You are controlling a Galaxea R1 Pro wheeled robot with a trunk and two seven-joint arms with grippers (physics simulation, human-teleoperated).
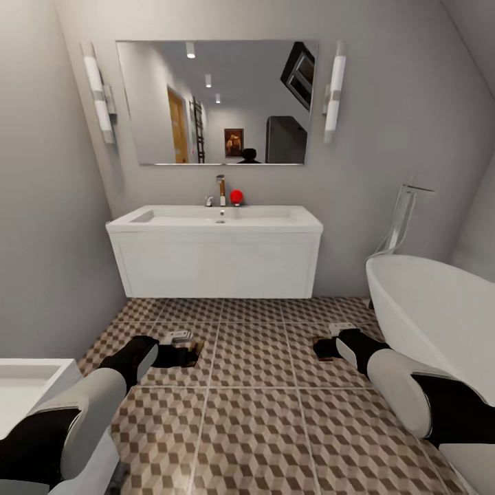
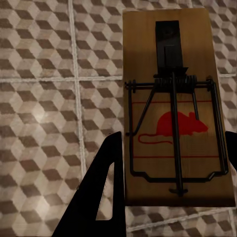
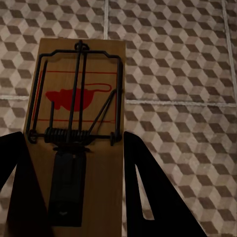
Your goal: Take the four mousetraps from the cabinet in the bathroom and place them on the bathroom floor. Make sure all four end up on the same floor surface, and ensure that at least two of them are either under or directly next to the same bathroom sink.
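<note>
Two mousetraps are being carried over the bathroom floor [image 1: 254, 419], one per arm. In the left wrist view a mousetrap [image 2: 175, 118] is being clamped between the fingers of the left tool [image 2: 170, 173], with patterned tile beneath it. In the right wrist view a second mousetrap [image 3: 79, 133] is being clamped in the same way by the right tool [image 3: 74, 182].

The sink [image 1: 216, 218] is being faced from a little way back, and the tools are being held well short of its vanity. If the traps are being released here, they may be judged as not lying directly next to the sink. A drop from height could also be sending a light board skidding or flipping.

Counted: two mousetraps, so two of the four are being left unaccounted for here; one sink ahead; one bathtub [image 1: 440, 316]; one mirror [image 1: 216, 103].
</note>
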